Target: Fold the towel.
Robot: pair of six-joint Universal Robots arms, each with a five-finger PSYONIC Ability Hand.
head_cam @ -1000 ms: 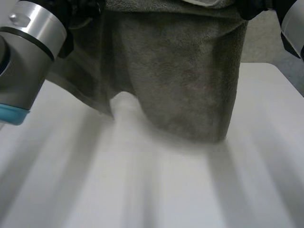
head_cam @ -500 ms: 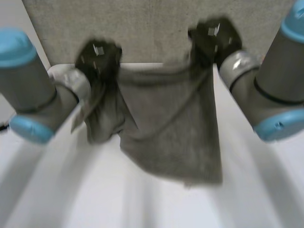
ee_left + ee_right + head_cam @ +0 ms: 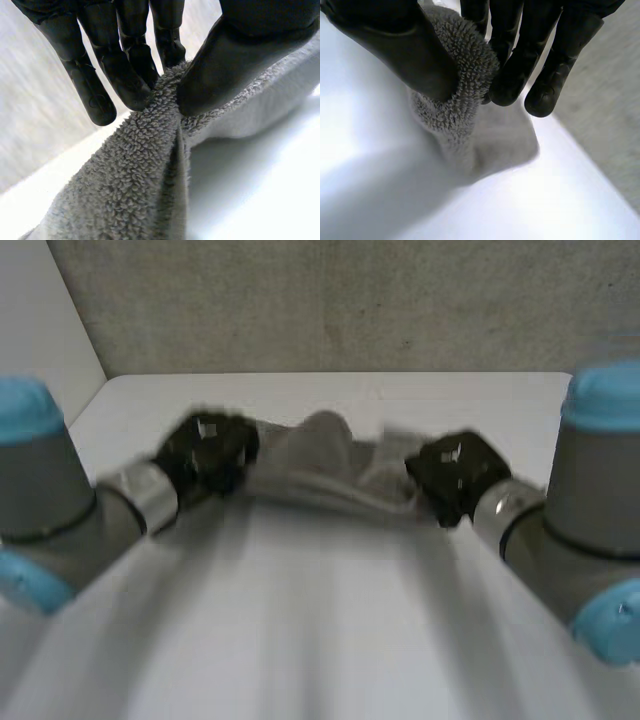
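Toward the far side of the white table (image 3: 320, 640), the grey towel (image 3: 325, 465) is bunched in a low, rumpled strip between the two hands. The left hand (image 3: 205, 452) is at the strip's left end, thumb and fingers (image 3: 120, 75) pinching a fold of terry (loops plain in the left wrist view). The right hand (image 3: 455, 472) is at the right end, a wad of towel clamped between thumb and fingers (image 3: 512, 75). Below both pinches the cloth is still in the air over the table.
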